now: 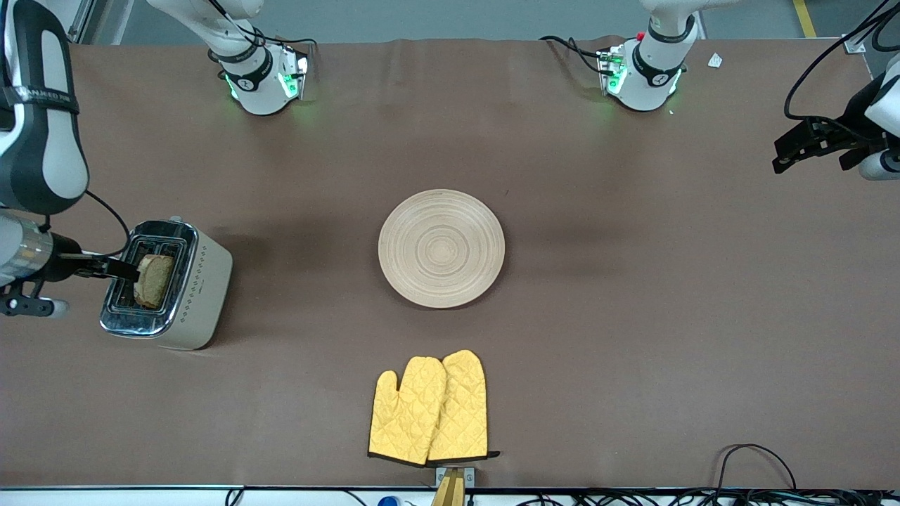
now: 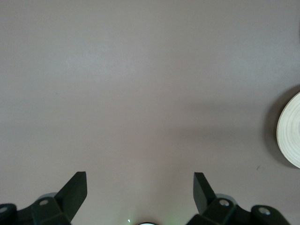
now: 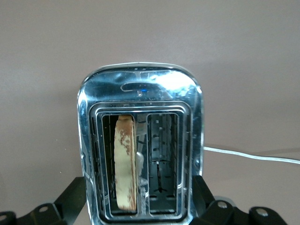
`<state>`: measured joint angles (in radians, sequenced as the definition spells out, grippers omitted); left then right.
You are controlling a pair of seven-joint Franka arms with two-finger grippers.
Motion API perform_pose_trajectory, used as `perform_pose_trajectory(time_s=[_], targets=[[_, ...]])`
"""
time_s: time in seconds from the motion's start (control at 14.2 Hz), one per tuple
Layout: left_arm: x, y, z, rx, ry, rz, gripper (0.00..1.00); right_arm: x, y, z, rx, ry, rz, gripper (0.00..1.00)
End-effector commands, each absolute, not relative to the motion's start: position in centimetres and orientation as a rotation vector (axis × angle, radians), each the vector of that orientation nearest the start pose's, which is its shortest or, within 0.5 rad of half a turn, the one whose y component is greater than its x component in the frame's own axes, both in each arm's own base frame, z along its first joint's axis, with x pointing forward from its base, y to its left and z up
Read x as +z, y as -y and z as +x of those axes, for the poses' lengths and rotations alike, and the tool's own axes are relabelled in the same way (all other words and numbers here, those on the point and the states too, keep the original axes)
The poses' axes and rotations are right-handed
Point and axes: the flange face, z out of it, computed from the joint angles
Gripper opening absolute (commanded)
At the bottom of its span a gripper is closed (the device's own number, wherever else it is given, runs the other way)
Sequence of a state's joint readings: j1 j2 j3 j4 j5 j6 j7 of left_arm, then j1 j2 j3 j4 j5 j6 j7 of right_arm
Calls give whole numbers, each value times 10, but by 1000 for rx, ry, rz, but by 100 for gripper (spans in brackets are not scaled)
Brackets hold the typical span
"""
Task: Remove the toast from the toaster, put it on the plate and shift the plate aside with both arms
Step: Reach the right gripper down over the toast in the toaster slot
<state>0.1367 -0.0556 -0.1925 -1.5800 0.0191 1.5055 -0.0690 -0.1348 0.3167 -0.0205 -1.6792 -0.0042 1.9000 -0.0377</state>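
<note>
Toast stands upright in one slot of the toaster, which sits toward the right arm's end of the table, well apart from the plate. Over the toaster hangs the right gripper, its fingers spread wide on either side of the toaster's chrome top, grasping nothing. Away from the toaster, the left gripper waits over bare table near the left arm's end, fingers parted and empty. Yellow oven mitts lie nearer the front camera than the plate.
</note>
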Motion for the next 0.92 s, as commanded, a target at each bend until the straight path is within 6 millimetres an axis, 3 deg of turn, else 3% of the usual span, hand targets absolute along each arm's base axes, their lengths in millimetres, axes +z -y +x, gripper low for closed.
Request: perform_pose_trajectory(time_s=[0.0, 0.07, 0.21, 0.28, 0.42, 0.64, 0.85], targets=[[650, 27, 531, 33, 12, -3118, 100, 384, 95, 627, 157, -178, -3107, 93], [650, 26, 531, 33, 14, -3118, 100, 377, 94, 625, 169, -176, -3106, 74], [650, 26, 531, 31, 14, -3118, 100, 376, 90, 624, 188, -166, -3104, 25], [653, 26, 531, 24, 14, -3118, 100, 375, 88, 623, 202, -166, -3103, 9], [654, 26, 531, 21, 14, -3118, 100, 376, 88, 622, 207, -168, -3102, 0], [654, 24, 531, 21, 17, -3115, 100, 388, 87, 621, 206, -161, -3101, 0], [657, 25, 531, 11, 19, -3117, 100, 425, 86, 618, 115, -63, -3112, 0]])
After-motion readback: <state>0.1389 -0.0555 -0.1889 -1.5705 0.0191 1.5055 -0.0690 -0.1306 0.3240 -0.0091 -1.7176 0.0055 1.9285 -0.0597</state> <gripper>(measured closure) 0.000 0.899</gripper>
